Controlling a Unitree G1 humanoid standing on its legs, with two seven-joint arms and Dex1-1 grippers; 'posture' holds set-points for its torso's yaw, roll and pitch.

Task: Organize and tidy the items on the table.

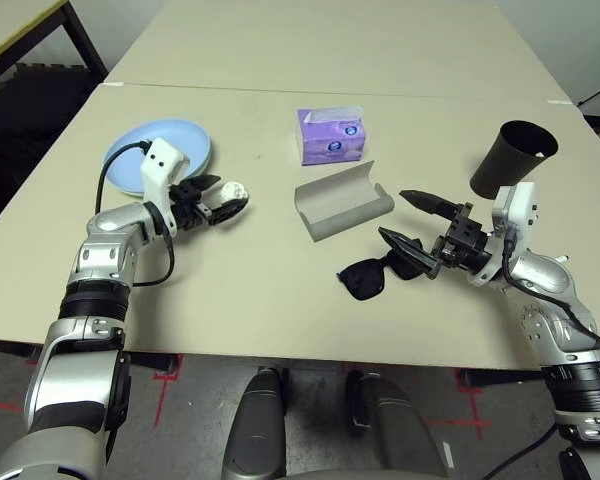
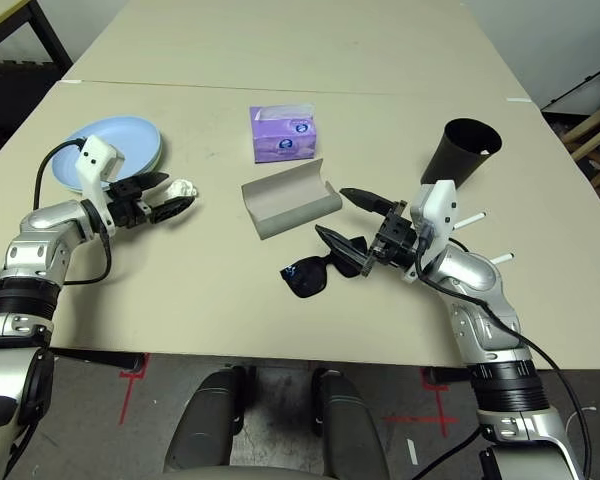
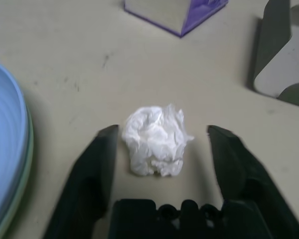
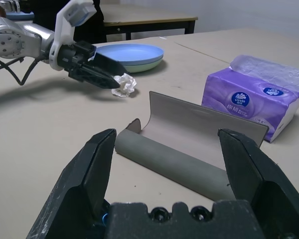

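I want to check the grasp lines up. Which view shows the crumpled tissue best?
The left wrist view: the crumpled white tissue wad lies between the open fingers of the left gripper, untouched. The eye views show it small at the fingertips; the right wrist view shows it distant, beside the plates.

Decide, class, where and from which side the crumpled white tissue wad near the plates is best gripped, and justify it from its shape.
Grip the crumpled white tissue wad across its middle, coming low along the table from the plates' side, as the left gripper is lined up with a finger either side. It is a soft, roundish lump without handle or edge, so squeezing its bulk probably holds best.
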